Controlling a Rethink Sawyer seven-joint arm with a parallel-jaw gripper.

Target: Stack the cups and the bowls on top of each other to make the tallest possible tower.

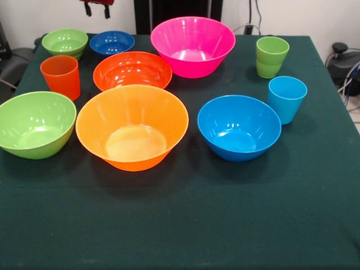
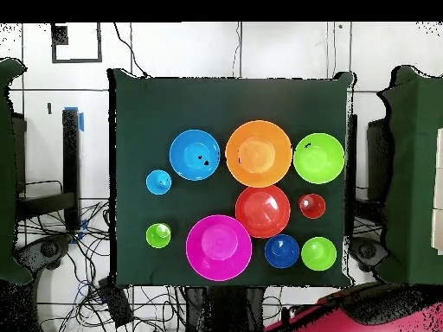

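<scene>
— Gripper tips (image 1: 97, 8) showed only at the top edge in the front view, drawn back at about table height; I couldn't tell how far apart they stood, and saw nothing held.

— And the pieces?

— All lay toward the camera from it, none stacked, no tower begun. Nearest were the large orange plastic bowl (image 1: 132, 126), the lime green bowl (image 1: 35, 124) and the blue bowl (image 1: 239, 127). Behind came the light blue tumbler (image 1: 287, 98), orange tumbler (image 1: 60, 76) and red-orange bowl (image 1: 133, 71). Farthest were the large pink bowl (image 1: 192, 45), lime green tumbler (image 1: 271, 56), small dark blue bowl (image 1: 112, 42) and small green bowl (image 1: 64, 43).

— Anything inside them?

— Every one stood upright and empty on the dark green cloth (image 1: 180, 225).
</scene>
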